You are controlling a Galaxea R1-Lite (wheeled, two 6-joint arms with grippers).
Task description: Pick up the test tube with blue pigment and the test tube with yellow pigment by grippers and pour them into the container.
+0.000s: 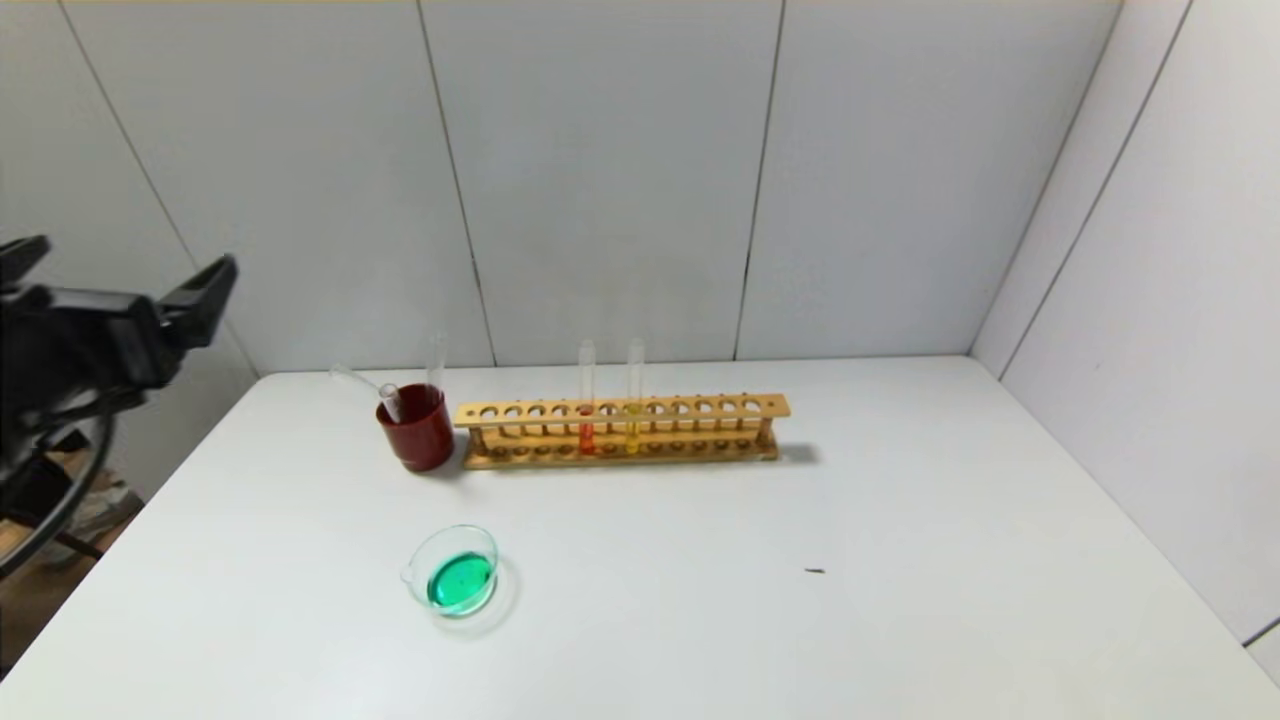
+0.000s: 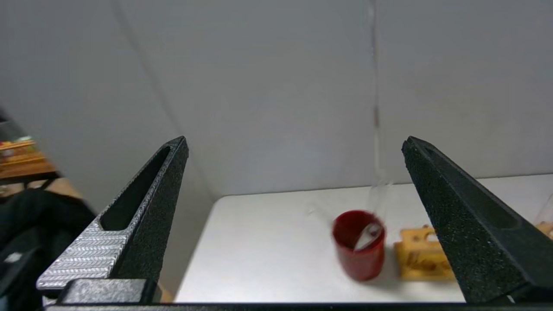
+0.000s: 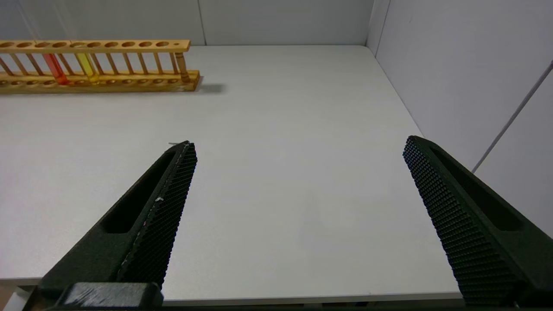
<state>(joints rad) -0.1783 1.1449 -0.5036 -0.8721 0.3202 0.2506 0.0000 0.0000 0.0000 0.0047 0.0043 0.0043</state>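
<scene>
The container (image 1: pixel 455 572), a low clear glass dish, stands on the table's front left and holds green liquid. A test tube with yellow pigment (image 1: pixel 634 400) stands in the wooden rack (image 1: pixel 700 408); it also shows in the right wrist view (image 3: pixel 87 68). No tube with blue liquid is in view. My left gripper (image 1: pixel 140 255) is open and empty, raised off the table's left edge; in its wrist view (image 2: pixel 295 142) it faces the red cup. My right gripper (image 3: pixel 300 142) is open and empty over the table's front right edge.
A dark red cup (image 1: pixel 418 430) left of the rack holds three empty clear tubes (image 1: pixel 436 365). A tube of orange-red liquid (image 1: pixel 586 410) stands beside the yellow one. Grey walls close the back and right of the white table (image 1: pixel 900 500).
</scene>
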